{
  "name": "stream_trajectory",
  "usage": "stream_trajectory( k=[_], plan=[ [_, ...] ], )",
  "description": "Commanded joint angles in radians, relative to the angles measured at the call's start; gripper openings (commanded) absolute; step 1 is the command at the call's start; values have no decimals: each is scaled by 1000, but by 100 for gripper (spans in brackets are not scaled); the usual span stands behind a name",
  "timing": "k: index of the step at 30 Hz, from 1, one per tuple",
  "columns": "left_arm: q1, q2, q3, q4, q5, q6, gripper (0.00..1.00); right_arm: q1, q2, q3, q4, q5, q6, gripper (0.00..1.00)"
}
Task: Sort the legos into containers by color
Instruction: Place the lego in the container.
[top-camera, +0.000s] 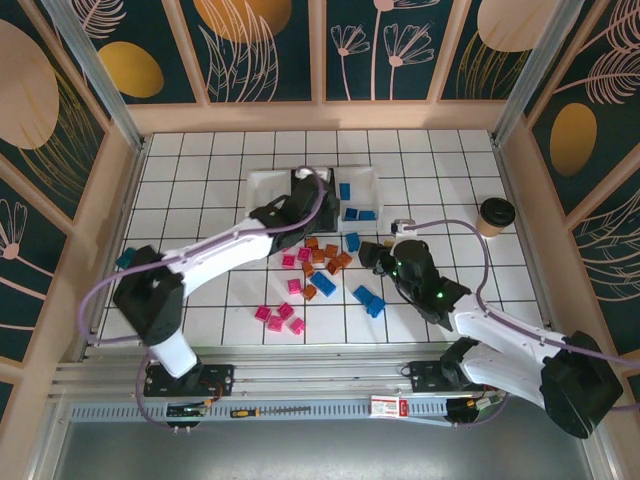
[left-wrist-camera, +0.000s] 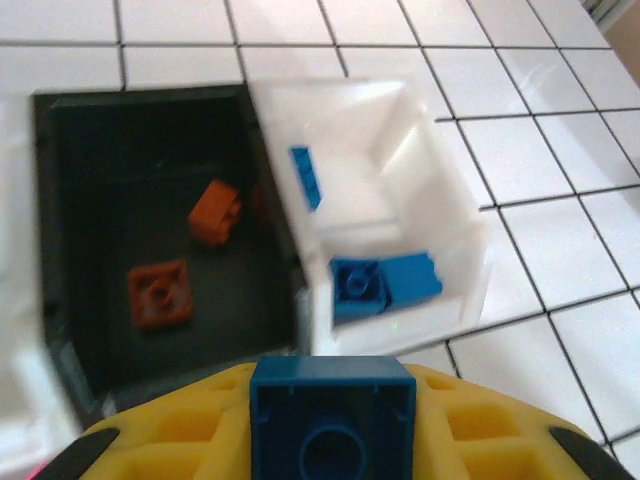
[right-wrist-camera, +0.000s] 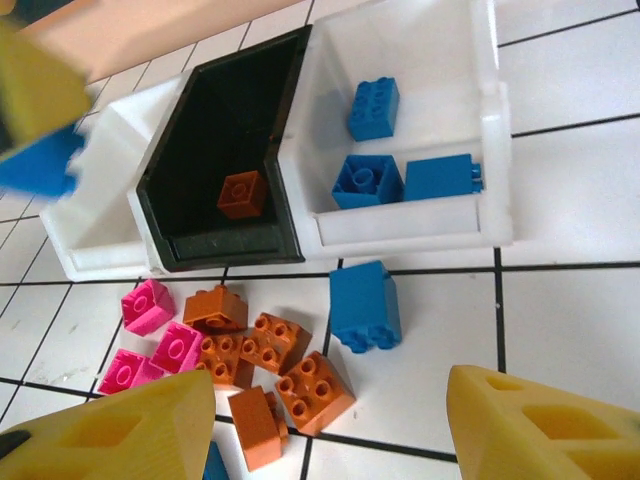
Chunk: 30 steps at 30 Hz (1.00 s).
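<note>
My left gripper (left-wrist-camera: 332, 405) is shut on a blue lego (left-wrist-camera: 331, 380) above the containers. Below it, the black tray (left-wrist-camera: 120, 180) holds two orange-brown legos (left-wrist-camera: 214, 211), and the white tray (left-wrist-camera: 425, 190) to its right holds three blue ones (left-wrist-camera: 357, 287). From above, the left gripper (top-camera: 303, 186) covers the black tray, with a second white tray (top-camera: 262, 186) to its left. My right gripper (right-wrist-camera: 330, 400) stands open and empty over orange-brown legos (right-wrist-camera: 315, 390), with a loose blue lego (right-wrist-camera: 365, 305) just beyond and pink legos (right-wrist-camera: 148, 305) to the left.
More pink legos (top-camera: 280, 318) and blue legos (top-camera: 368, 300) lie on the tiled floor in front of the trays. A tan cup with a dark lid (top-camera: 494, 215) stands at the right wall. A teal block (top-camera: 125, 258) lies by the left wall.
</note>
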Motion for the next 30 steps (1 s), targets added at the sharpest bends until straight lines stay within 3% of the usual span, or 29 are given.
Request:
stream_trajectory(
  k=[1,11,14,18,25,30],
  plan=[
    [18,139,137,-23,37,57,23,-1,-54,-37,-48,46,52,63],
    [58,467,503,-45,100,50,24,1,-121,-60,-93,40,77,63],
    [71,525,567,-49,108,34,30,3,-118,-62,-94,27,82,63],
    [81,563,624,-61,128,16,49,7,-120,-62,-105,24,89,63],
    [80,399,552,18,215,-16,78,6,-115,-63,-106,12,87,63],
    [80,173,302,101,252,-33,88,6,-96,-59,-116,-18,82,64]
  ],
)
